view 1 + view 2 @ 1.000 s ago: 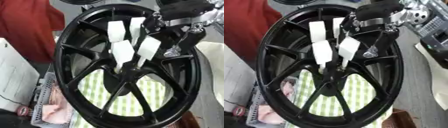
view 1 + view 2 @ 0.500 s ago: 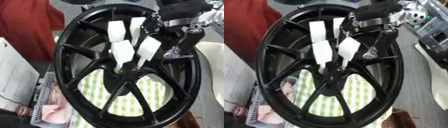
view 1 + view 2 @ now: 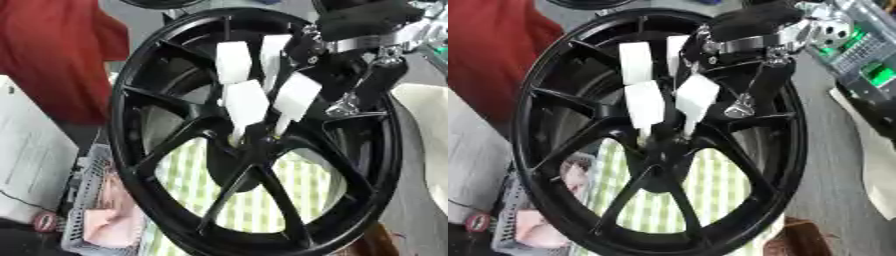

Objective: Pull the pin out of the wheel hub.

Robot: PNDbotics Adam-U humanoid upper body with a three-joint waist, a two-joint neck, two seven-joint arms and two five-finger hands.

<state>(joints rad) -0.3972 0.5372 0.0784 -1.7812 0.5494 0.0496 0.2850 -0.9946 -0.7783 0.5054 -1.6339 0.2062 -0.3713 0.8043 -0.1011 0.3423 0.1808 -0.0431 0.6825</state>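
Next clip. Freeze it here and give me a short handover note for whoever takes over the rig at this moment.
Right robot hand: comes in from the upper right, its silver-tipped fingers reaching down at the centre of the wheel hub; whether they hold the pin cannot be seen.
Left robot hand: not in view.
Black wheel lies over a green checked cloth.
Done: hand is at the hub.
Left: pull the pin clear.
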